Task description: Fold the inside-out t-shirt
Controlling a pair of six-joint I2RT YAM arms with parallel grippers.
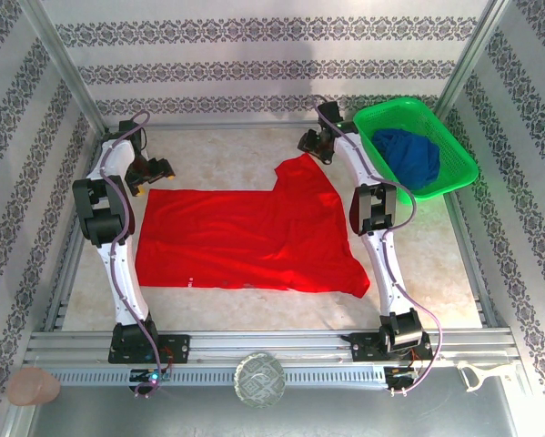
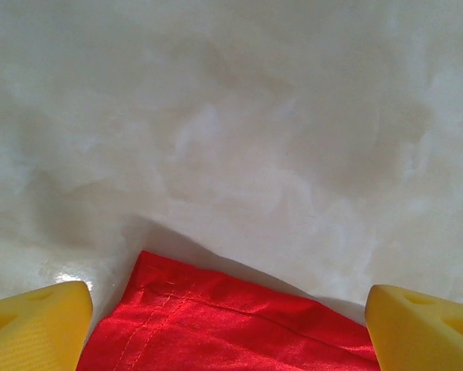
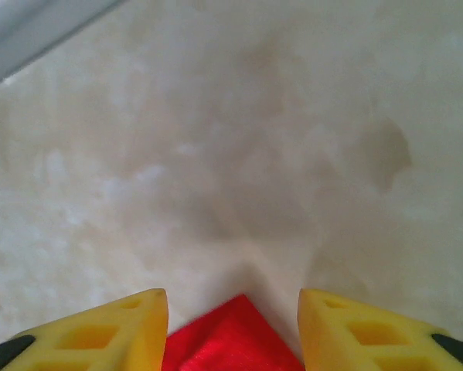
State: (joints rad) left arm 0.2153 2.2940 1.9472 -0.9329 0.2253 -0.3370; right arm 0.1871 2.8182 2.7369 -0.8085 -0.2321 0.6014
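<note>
Top external: t-shirt [image 1: 245,237] is lying flat across the middle of the table [image 1: 227,150] | left wrist: my left gripper [image 2: 228,313] is hovering, jaws spread, hemmed corner between them | right wrist: my right gripper [image 3: 231,313] is gaping likewise over a far corner.

A pale, marbled table [image 1: 227,146] carries a red t-shirt [image 1: 245,237] spread flat across its middle, one part reaching toward the far right. A green basket [image 1: 395,107] sits at the far right corner.
</note>
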